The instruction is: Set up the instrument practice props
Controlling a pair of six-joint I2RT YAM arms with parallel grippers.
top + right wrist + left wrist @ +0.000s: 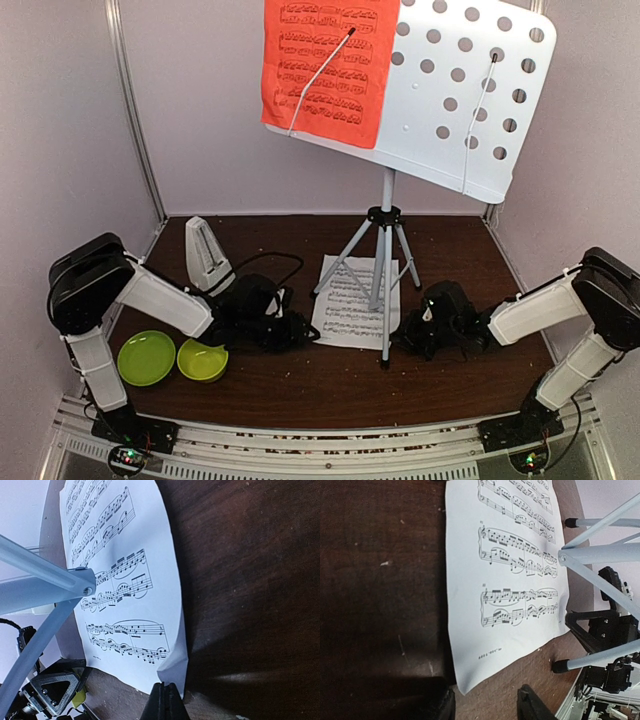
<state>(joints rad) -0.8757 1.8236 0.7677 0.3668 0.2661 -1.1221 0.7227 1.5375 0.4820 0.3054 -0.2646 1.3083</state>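
The grey-white music stand (383,250) stands at mid-table, and the red music sheet (325,65) is clipped on the left of its perforated desk (470,90). The white music sheet (350,300) lies flat under the tripod legs. It also shows in the left wrist view (510,580) and the right wrist view (125,580). The metronome (207,255) stands upright at the back left. My left gripper (300,328) (485,705) is open, low at the sheet's near left corner. My right gripper (405,335) (165,695) is shut at the sheet's near right corner, which curls up there.
Two lime-green bowls (146,357) (202,360) sit at the front left by my left arm. Tripod legs (600,555) (45,585) cross over the sheet between my grippers. White walls close in the back and both sides.
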